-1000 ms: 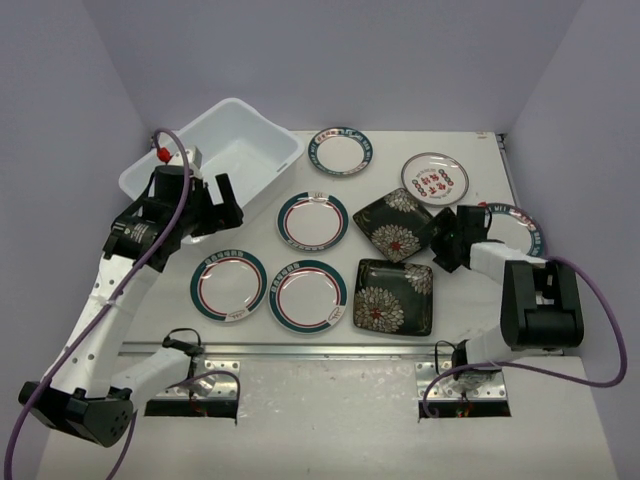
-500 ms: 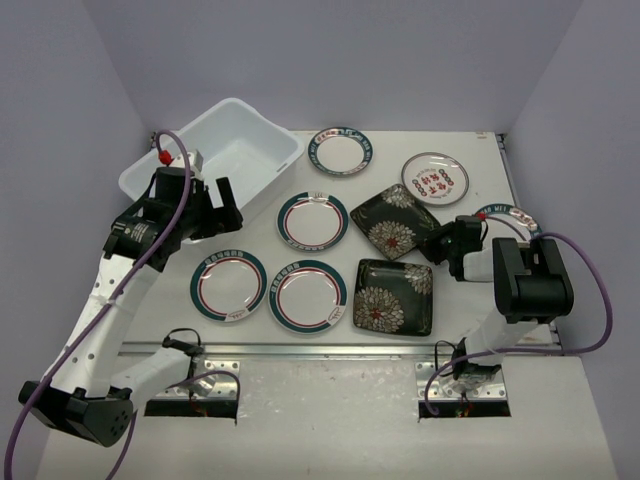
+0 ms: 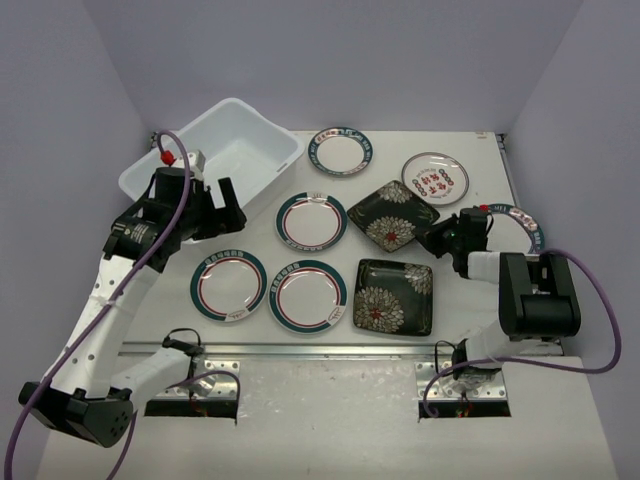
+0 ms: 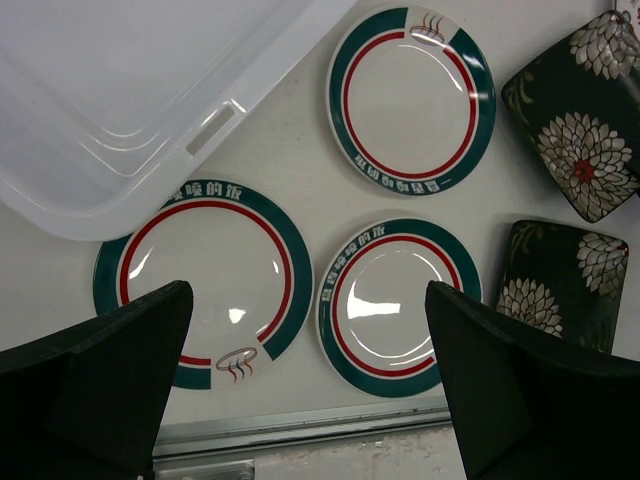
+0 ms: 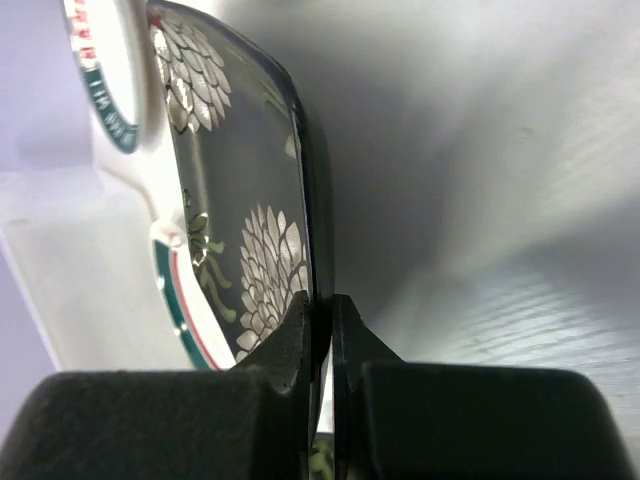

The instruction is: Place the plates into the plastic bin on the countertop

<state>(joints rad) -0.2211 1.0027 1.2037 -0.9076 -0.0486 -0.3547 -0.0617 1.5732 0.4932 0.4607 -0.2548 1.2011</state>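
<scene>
Our right pincer (image 5: 322, 305) nips black flowered plate (image 5: 245, 260) by rim only; left pincer (image 4: 308, 300) gapes. We fear slip on lift.

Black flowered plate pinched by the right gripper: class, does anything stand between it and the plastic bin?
Nothing tall. A teal-rimmed round plate lies flat between the black flowered plate and the plastic bin; a lifted carry should clear it. The open left gripper hovers by the bin's near side.
</scene>
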